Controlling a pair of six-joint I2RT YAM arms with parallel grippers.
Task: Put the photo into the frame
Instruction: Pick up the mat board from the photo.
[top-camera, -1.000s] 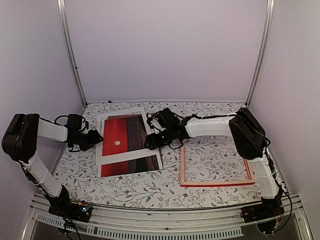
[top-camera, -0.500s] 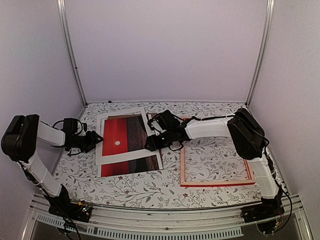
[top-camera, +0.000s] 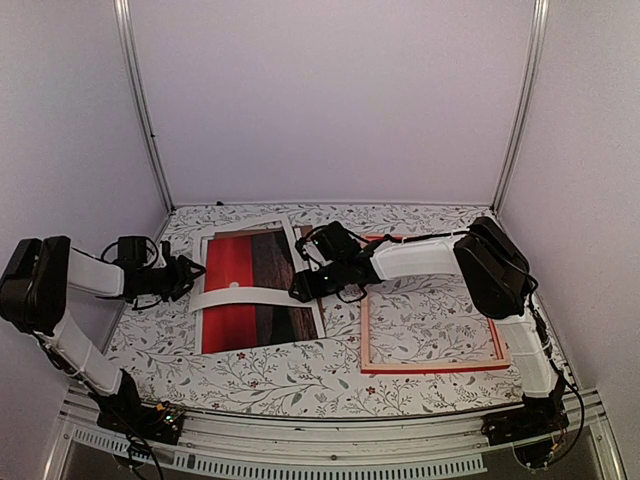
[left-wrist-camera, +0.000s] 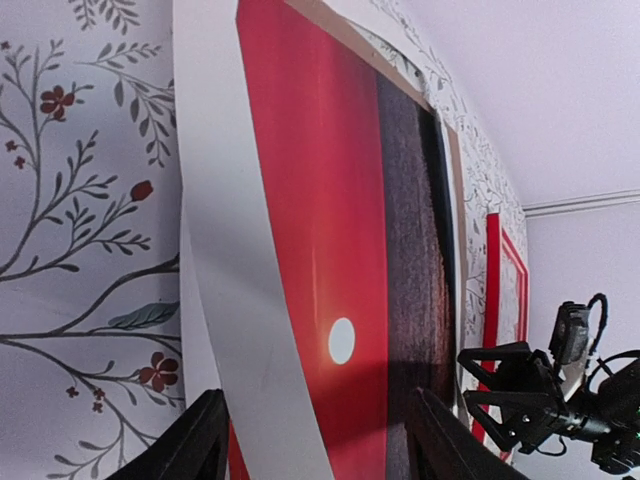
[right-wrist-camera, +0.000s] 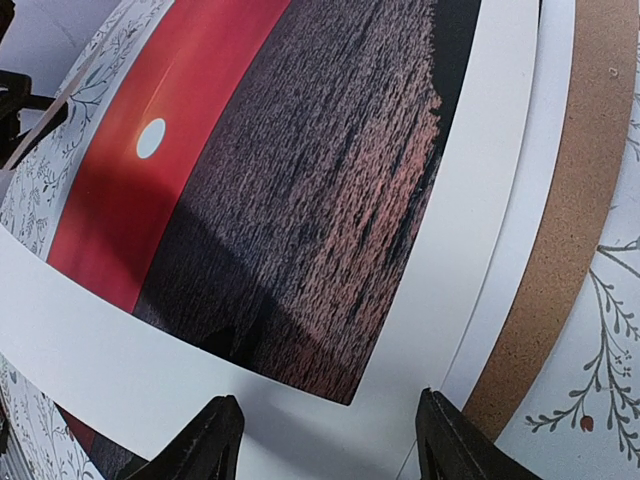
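The photo (top-camera: 243, 326), half red with a white dot and half dark streaks, lies flat at the table's left centre, also seen in the left wrist view (left-wrist-camera: 320, 230) and the right wrist view (right-wrist-camera: 300, 180). A white mat border (top-camera: 250, 297) arches up across it. My left gripper (top-camera: 192, 275) is at the mat's left edge and my right gripper (top-camera: 300, 288) at its right edge. Both stand open, the left (left-wrist-camera: 318, 395) with mat strip and photo between its fingers, the right (right-wrist-camera: 328, 398) over the mat's corner. The frame (top-camera: 432, 366) lies flat to the right.
A brown backing board (right-wrist-camera: 570, 230) lies under the mat's right side. The floral tablecloth (top-camera: 300, 385) covers the table. White walls and metal posts (top-camera: 150, 140) close in the back and sides.
The mat's near strip has bowed up and slid farther across the photo, uncovering more of the print near me. The left arm rose and its jaws narrowed a little.
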